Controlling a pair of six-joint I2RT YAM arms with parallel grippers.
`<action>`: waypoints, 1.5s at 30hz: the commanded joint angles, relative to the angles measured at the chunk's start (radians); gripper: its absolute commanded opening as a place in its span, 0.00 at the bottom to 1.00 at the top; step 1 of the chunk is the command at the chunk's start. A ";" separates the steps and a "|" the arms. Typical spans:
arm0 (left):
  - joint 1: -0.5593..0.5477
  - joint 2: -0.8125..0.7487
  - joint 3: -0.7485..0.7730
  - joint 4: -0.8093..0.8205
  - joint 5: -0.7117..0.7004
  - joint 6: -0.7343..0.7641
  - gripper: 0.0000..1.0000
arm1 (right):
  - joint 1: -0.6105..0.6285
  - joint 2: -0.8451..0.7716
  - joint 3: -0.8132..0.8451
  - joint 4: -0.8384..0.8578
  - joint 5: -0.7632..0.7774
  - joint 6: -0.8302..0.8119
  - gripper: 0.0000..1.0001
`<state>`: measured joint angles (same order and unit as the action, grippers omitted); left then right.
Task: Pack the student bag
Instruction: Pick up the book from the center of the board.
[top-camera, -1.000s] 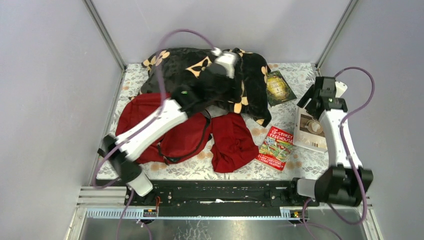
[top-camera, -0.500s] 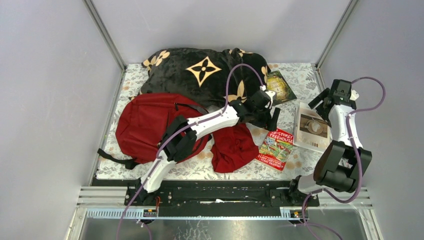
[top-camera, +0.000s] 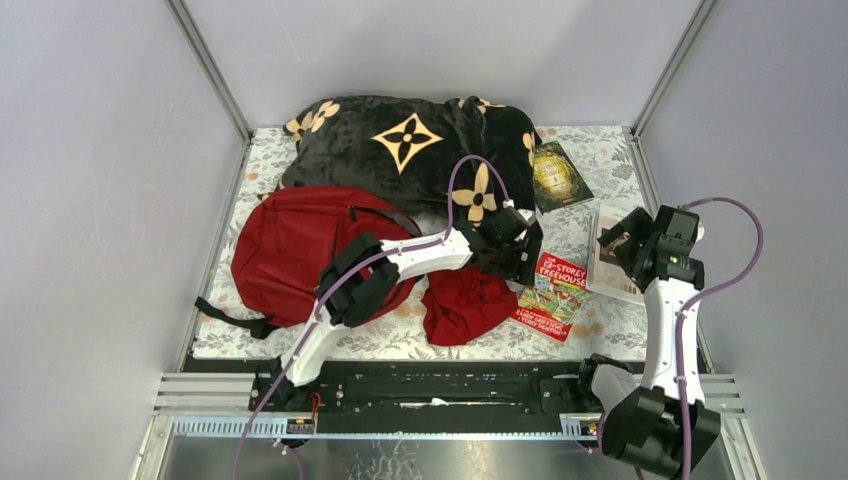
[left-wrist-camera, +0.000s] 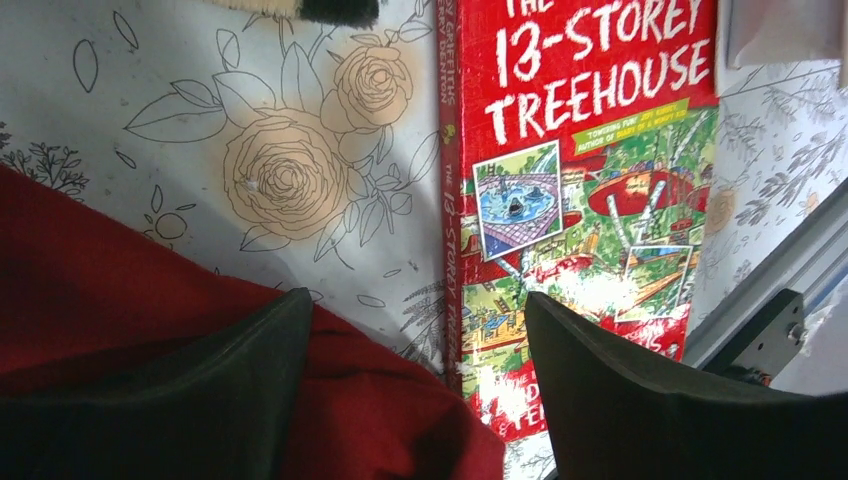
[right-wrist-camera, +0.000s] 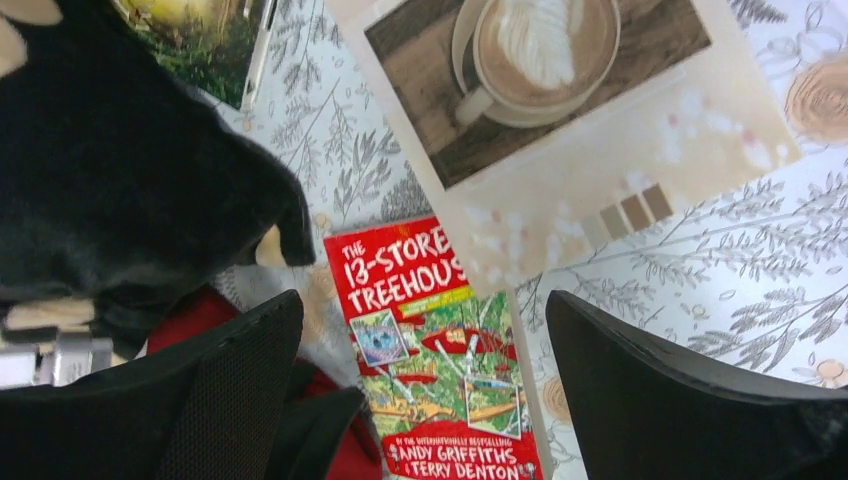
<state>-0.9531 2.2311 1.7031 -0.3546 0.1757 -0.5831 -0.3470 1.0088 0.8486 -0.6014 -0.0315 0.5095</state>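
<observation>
1. A dark-red cloth (top-camera: 462, 305) lies bunched at near centre, with the red Treehouse book (top-camera: 552, 293) just to its right
2. The left gripper (top-camera: 524, 258) hovers over that book's left edge, jaws spread wide, holding nothing
3. The right gripper (top-camera: 622, 240) hangs over the coffee-cover book (top-camera: 603, 272) at the right, jaws fully apart and empty
4. The student bag (top-camera: 290, 250) lies flat at the left
5. A black blanket (top-camera: 400, 145) sits behind it, with a green book (top-camera: 558, 175) at its right
</observation>
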 joint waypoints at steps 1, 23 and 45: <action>-0.001 0.007 0.013 0.090 0.012 -0.055 0.83 | 0.005 -0.097 -0.087 -0.090 -0.057 0.053 0.98; -0.021 0.081 -0.035 0.186 0.170 -0.191 0.83 | 0.006 -0.020 -0.402 0.164 -0.301 0.172 0.95; -0.026 0.143 0.010 0.121 0.205 -0.156 0.83 | 0.006 -0.015 -0.433 0.215 -0.316 0.204 0.40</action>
<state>-0.9577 2.3142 1.7351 -0.1905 0.3408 -0.7490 -0.3496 1.0134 0.3996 -0.4137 -0.2913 0.6830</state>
